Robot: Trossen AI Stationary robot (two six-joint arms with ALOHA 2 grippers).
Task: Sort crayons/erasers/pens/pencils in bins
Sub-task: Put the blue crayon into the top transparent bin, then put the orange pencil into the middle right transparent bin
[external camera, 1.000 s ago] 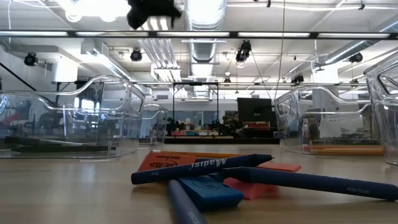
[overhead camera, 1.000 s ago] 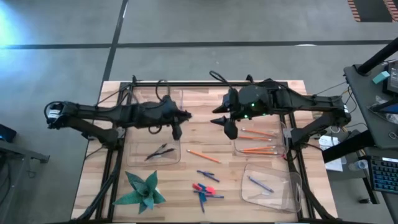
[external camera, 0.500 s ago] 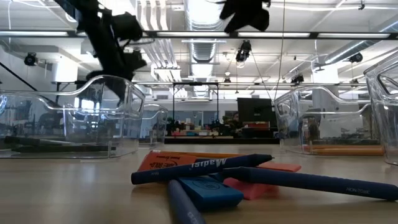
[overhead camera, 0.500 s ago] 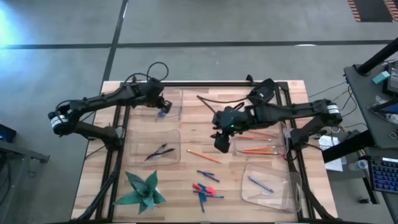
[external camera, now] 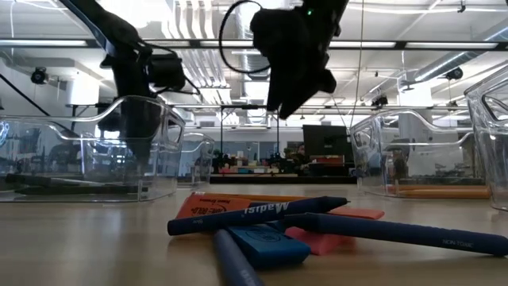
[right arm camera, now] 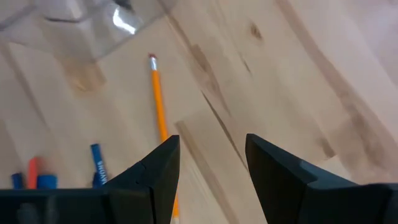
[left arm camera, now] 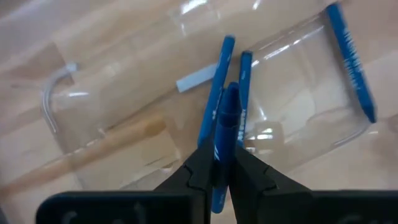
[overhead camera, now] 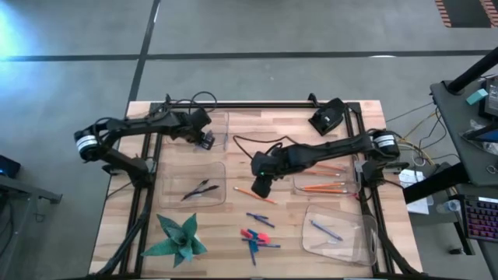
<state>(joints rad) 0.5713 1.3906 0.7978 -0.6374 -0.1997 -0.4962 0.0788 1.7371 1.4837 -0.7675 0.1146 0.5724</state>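
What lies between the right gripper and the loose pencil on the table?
Nothing: the right wrist view shows bare wood between the open right gripper and the pencil, which lies on the table.

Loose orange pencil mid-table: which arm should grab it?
Right. The right gripper hangs open directly beside the loose pencil; the left gripper is shut on a blue crayon over the far-left bin.

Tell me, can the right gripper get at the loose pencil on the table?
Probably yes: the right gripper hovers open just beside the pencil, which lies alone on bare wood with nothing over it.
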